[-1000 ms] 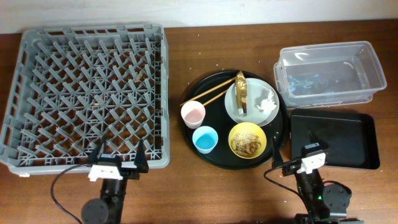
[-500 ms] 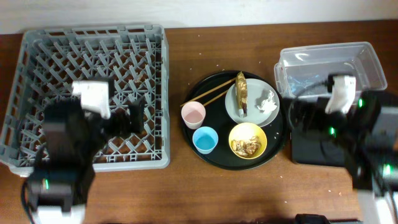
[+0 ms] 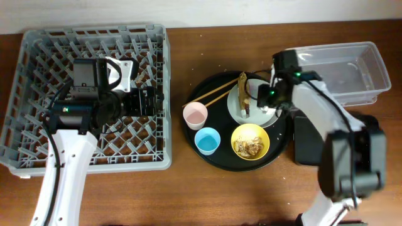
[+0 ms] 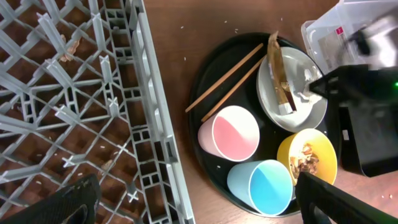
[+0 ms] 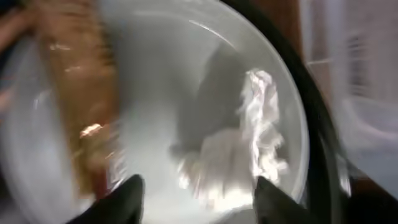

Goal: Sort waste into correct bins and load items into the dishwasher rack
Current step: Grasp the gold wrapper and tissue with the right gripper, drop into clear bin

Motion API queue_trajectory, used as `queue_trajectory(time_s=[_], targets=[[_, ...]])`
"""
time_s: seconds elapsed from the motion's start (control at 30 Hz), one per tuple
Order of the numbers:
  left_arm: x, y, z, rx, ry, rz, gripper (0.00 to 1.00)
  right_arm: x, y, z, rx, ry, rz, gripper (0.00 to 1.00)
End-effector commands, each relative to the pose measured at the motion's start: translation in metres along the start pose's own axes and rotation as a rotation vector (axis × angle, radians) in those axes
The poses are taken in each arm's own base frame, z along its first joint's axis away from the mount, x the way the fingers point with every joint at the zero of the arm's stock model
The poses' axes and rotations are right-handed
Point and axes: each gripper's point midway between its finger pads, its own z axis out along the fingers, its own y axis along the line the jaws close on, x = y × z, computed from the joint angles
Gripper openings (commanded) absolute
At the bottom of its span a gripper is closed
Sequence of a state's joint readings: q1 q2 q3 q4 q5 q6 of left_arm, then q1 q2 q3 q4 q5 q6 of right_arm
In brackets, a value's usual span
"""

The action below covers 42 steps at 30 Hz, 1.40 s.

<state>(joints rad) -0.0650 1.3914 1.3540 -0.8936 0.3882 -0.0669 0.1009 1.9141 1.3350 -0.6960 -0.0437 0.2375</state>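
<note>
My right gripper [image 3: 267, 98] is open and low over the pale plate [image 3: 254, 113]. In the blurred right wrist view its fingers [image 5: 199, 202] straddle the white tissue [image 5: 242, 149], with the gold wrapper [image 5: 74, 106] to the left. My left gripper [image 3: 151, 102] is open and empty above the right side of the grey rack [image 3: 38, 81]. Its wrist view [image 4: 199, 202] shows the pink cup [image 4: 230, 132], blue cup [image 4: 264, 185], yellow bowl [image 4: 308, 158] with brown scraps, and chopsticks [image 4: 227, 78]. The clear tub [image 3: 352, 69] stands at the back right.
All the dishes sit on a big round black tray [image 3: 217, 160] in the middle. The shallow black tray [image 3: 304, 144] lies in front of the tub, largely covered by my right arm. Bare wood shows between the rack and the round tray.
Both arms have moved back from the front edge. The left has moved over the rack's right side. The right has swung left from the shallow black tray to the plate, over the tissue.
</note>
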Motion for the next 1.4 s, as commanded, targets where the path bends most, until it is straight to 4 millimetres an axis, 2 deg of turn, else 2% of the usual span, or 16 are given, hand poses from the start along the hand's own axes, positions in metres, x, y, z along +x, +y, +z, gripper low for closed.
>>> queue_trajectory(time_s=[0.0, 0.1, 0.23, 0.33, 0.43, 0.47, 0.53, 0.57, 0.63, 0.7, 0.87, 1.03, 1.1, 1.13, 1.23, 1.37], targets=[[-0.007, -0.004, -0.004, 0.015, -0.014, 0.019, 0.99, 0.006, -0.004, 0.031, 0.027, 0.041, -0.005, 0.41], [-0.007, -0.004, -0.004, 0.015, -0.014, 0.019, 0.99, 0.0, -0.001, 0.012, 0.017, 0.027, -0.001, 0.04], [-0.007, -0.004, -0.004, 0.015, -0.014, 0.019, 0.99, -0.054, 0.006, -0.09, -0.036, -0.227, 0.018, 0.04], [-0.007, -0.004, -0.004, 0.015, -0.014, 0.019, 0.99, -0.086, -0.025, -0.141, 0.001, -0.415, 0.08, 0.04], [-0.007, -0.003, -0.003, 0.015, -0.014, 0.019, 0.99, -0.102, -0.087, -0.115, 0.127, -0.42, 0.187, 0.04], [-0.007, -0.004, -0.004, 0.015, -0.014, 0.019, 0.99, -0.104, -0.099, -0.101, 0.139, -0.405, 0.206, 0.13], [-0.007, -0.003, -0.003, 0.015, -0.014, 0.019, 0.99, -0.104, -0.094, -0.09, 0.072, -0.37, 0.111, 0.64], [-0.007, -0.004, -0.004, 0.015, -0.014, 0.019, 0.99, -0.103, -0.077, -0.103, -0.01, -0.368, 0.071, 0.74], [-0.007, -0.004, -0.004, 0.015, -0.014, 0.019, 0.99, -0.096, -0.039, -0.132, -0.183, -0.358, 0.026, 0.73], [-0.007, -0.004, -0.004, 0.015, -0.014, 0.019, 0.99, -0.063, 0.017, -0.145, -0.331, -0.26, -0.054, 0.6], [-0.007, -0.003, -0.003, 0.015, -0.014, 0.019, 0.99, -0.004, 0.048, -0.068, -0.088, -0.067, -0.124, 0.61], [-0.007, -0.004, -0.004, 0.015, -0.014, 0.019, 0.99, 0.012, 0.062, 0.011, -0.056, 0.002, -0.082, 0.59], [-0.007, -0.003, -0.003, 0.015, -0.014, 0.019, 0.99, 0.023, 0.068, 0.033, -0.087, 0.057, -0.084, 0.49], [-0.007, -0.003, -0.003, 0.015, -0.014, 0.019, 0.99, 0.028, 0.068, 0.041, -0.08, 0.079, -0.088, 0.35], [-0.007, -0.004, -0.004, 0.015, -0.014, 0.019, 0.99, 0.025, 0.067, 0.034, -0.078, 0.071, -0.084, 0.04], [-0.007, -0.003, -0.003, 0.015, -0.014, 0.019, 0.99, -0.034, 0.053, -0.052, -0.126, -0.162, -0.025, 0.04]])
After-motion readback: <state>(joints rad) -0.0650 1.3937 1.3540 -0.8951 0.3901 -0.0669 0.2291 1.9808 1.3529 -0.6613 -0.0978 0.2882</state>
